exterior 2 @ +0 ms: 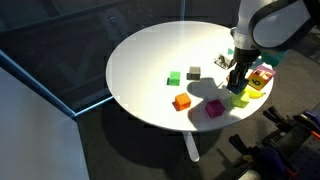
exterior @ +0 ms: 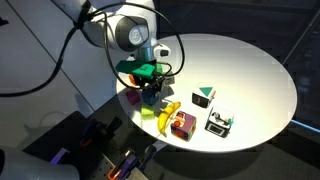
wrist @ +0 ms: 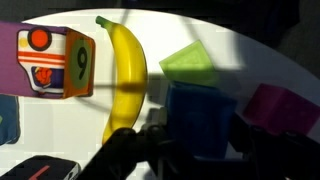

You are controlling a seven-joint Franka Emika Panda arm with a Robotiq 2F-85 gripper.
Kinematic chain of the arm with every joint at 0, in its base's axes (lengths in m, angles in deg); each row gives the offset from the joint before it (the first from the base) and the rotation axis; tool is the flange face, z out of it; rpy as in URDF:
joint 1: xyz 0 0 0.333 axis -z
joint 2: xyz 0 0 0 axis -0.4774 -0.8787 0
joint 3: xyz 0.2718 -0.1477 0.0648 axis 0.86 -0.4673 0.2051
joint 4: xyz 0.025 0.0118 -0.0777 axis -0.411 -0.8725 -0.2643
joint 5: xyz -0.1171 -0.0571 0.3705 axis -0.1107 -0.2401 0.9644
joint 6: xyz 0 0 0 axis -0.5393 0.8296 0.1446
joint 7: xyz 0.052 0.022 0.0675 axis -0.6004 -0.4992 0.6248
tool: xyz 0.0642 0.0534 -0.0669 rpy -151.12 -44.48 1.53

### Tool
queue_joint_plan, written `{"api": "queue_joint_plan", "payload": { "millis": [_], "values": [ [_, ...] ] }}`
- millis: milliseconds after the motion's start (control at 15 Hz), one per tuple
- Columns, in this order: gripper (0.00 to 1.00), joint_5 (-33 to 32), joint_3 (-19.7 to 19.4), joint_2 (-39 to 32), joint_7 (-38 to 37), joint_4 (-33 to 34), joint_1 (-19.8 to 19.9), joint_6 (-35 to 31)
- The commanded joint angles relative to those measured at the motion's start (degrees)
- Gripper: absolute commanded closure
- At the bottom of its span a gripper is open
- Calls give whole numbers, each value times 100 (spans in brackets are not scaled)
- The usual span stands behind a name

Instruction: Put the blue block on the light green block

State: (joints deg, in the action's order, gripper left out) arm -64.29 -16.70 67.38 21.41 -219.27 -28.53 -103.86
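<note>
Blue block (wrist: pixel 200 112) sits right between the jaws of the gripper (wrist: pixel 197 145) in the wrist view. There's a dark jaw close on each side, and they're pinching it. Just past it is the light green block (wrist: pixel 188 65), with the banana (wrist: pixel 128 75) on one side and a magenta cube (wrist: pixel 280 108) on the other. My take: keep a firm squeeze, stay up high so the neighbours don't get nudged, centre over the pale green one, lower it square, then let go. In both exterior views the blue block can be made out under the gripper. An exterior view does show the counter (exterior 2: pixel 150 55) and a darker green cube (exterior 2: pixel 174 77) further out, which the wrist view misses.
</note>
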Motion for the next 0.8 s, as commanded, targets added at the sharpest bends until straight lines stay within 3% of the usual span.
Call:
{"api": "queue_joint_plan", "payload": {
  "millis": [0,733],
  "values": [
    [69,-75,-5,220,110,-263,48,-37],
    [69,-642,-129,292,-178,-738,-9,-745]
  ]
}}
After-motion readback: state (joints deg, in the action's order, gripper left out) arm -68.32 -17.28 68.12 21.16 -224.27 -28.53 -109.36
